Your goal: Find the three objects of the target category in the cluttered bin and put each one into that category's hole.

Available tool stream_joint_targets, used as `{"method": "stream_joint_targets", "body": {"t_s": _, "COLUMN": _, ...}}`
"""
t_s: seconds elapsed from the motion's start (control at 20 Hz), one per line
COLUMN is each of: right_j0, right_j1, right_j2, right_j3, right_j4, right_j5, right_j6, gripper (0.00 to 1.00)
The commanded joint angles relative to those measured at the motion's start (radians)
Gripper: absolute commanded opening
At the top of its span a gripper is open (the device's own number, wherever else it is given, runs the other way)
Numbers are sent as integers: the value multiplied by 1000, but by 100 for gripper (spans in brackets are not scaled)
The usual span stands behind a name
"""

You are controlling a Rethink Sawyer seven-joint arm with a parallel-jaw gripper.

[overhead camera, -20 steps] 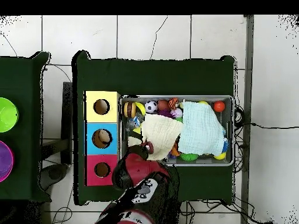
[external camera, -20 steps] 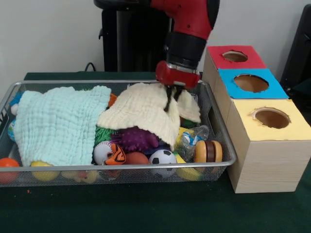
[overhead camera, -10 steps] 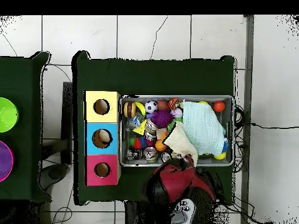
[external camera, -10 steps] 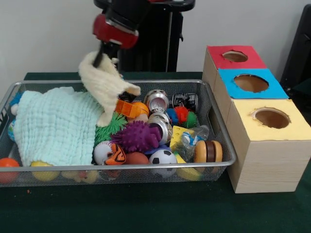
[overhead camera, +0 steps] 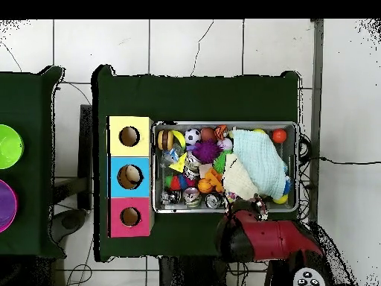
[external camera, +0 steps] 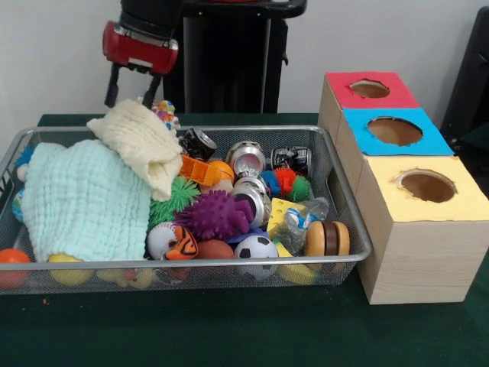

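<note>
- the gripper [external camera: 132,90] is seen at upper left, fingers spread, holding nothing.
- the cream cloth [external camera: 141,144] lies just beneath it, heaped on the pale green cloth [external camera: 85,199].
- the uncovered toys [external camera: 244,202] are found lower right of it, in the basket [external camera: 348,229].

1. This is a robotics lab: a red and black robot arm [external camera: 145,30] on a black pedestal [external camera: 225,65] stands at a table [external camera: 229,329] draped in dark green cloth.
2. A staged test setup fills the table: a wire-mesh bin [external camera: 348,222] of mixed toys beside a wooden box [external camera: 416,252] with three colour-coded holes.
3. The floor [overhead camera: 193,48] is plain white tile, with cables [overhead camera: 338,160] trailing across it.
4. The wall [external camera: 53,61] behind is bare.
</note>
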Motion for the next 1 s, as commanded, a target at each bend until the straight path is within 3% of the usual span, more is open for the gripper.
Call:
{"method": "stream_joint_targets", "body": {"t_s": 0.05, "right_j0": -23, "right_j1": -92, "right_j2": 351, "right_j3": 214, "right_j4": 113, "right_j5": -10, "right_j6": 143, "gripper": 100}}
{"method": "stream_joint_targets", "body": {"t_s": 0.25, "right_j0": -15, "right_j1": -92, "right_j2": 392, "right_j3": 265, "right_j4": 244, "right_j5": -19, "right_j6": 249, "gripper": 100}}
{"method": "stream_joint_targets", "body": {"t_s": 0.45, "right_j0": 73, "right_j1": -83, "right_j2": 317, "right_j3": 249, "right_j4": 292, "right_j5": -90, "right_j6": 277, "gripper": 100}}
{"method": "stream_joint_targets", "body": {"t_s": 0.65, "right_j0": 169, "right_j1": -49, "right_j2": 209, "right_j3": 185, "right_j4": 313, "right_j5": -183, "right_j6": 261, "gripper": 100}}
{"method": "stream_joint_targets", "body": {"t_s": 0.75, "right_j0": 208, "right_j1": 5, "right_j2": 153, "right_j3": 127, "right_j4": 311, "right_j5": -243, "right_j6": 233, "gripper": 100}}
{"method": "stream_joint_targets", "body": {"t_s": 0.9, "right_j0": 247, "right_j1": 141, "right_j2": 89, "right_j3": 41, "right_j4": 328, "right_j5": -352, "right_j6": 209, "gripper": 100}}
{"method": "stream_joint_targets", "body": {"t_s": 1.0, "right_j0": 254, "right_j1": 201, "right_j2": 76, "right_j3": 18, "right_j4": 350, "right_j5": -402, "right_j6": 208, "gripper": 100}}
